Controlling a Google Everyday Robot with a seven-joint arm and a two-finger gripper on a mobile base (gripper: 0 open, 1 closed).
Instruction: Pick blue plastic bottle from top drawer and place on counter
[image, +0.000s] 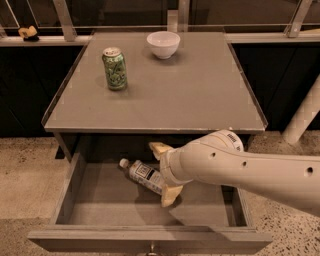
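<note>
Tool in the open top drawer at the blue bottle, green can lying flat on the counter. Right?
No: the camera view shows the green can upright on the counter. The tool is in the top drawer at the blue bottle.

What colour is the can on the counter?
Green can, silver top; camera view. The gripper straddles the bottle in the drawer.
</note>
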